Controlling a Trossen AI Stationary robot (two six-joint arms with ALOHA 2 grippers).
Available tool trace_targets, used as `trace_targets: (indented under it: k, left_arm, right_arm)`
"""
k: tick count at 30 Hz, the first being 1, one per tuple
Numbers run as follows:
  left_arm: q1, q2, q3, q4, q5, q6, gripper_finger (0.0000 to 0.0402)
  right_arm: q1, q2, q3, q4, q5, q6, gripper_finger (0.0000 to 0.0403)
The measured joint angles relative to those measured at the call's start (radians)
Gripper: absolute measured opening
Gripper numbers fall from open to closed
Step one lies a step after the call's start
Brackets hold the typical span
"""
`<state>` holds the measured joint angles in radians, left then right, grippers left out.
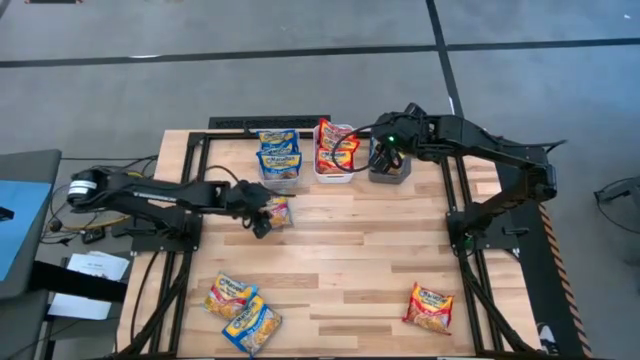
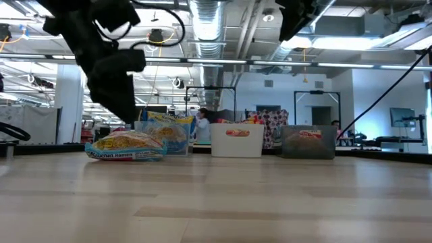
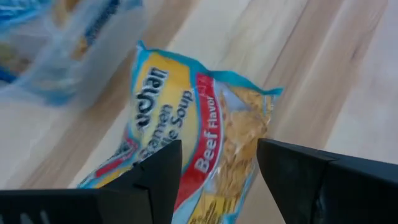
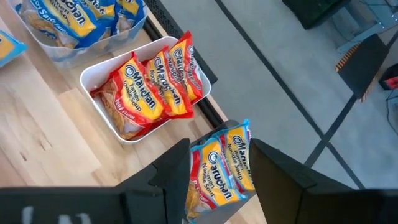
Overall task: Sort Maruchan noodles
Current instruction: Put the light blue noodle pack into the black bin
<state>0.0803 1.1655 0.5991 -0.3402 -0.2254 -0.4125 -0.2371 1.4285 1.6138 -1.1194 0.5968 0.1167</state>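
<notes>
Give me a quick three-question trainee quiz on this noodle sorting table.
1. True or false: the white plastic bin holds blue-and-yellow packets.
2. How many flat noodle packets lie loose on the wooden table, far from that bin? A two, B three, C five.
3. Fill in: the blue-edged packet under the left gripper reads "____ Flavor".
Key: 1 false, they are red-and-yellow; 2 B; 3 Beef.

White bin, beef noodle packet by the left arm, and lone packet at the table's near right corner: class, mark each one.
white bin [image 4: 99, 74], right wrist view, bare rim.
beef noodle packet [image 3: 186, 124], left wrist view, wrapper middle.
lone packet [image 1: 429, 306], high view, wrapper centre.
</notes>
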Motion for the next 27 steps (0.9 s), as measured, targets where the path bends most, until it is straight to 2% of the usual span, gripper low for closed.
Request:
trace_targets:
  k: [11,16,20,27]
  left_arm:
    - [-0.001,0.219,0.004,0.038,-0.019,0.010,0.0196]
    - [-0.002,0.285,0.008,0.056,-0.028,-0.047,0.0189]
    - [-0.016,0.295,0.007,0.062,-0.034,-0.063,0.0153]
    - [-0.048,0.293,0.004,0.082,-0.015,-0.062,0.0049]
  right_arm:
    - [-0.001,0.000,0.000,-0.003,0.000,0.007,0.0185]
    - [-0.001,0.000,0.000,-0.003,0.000,0.007,0.0185]
    - [-0.001,0.000,0.000,-0.003,0.000,0.007,0.0185]
    - [-0.001,0.000,0.000,-0.003,0.000,0.007,0.0185]
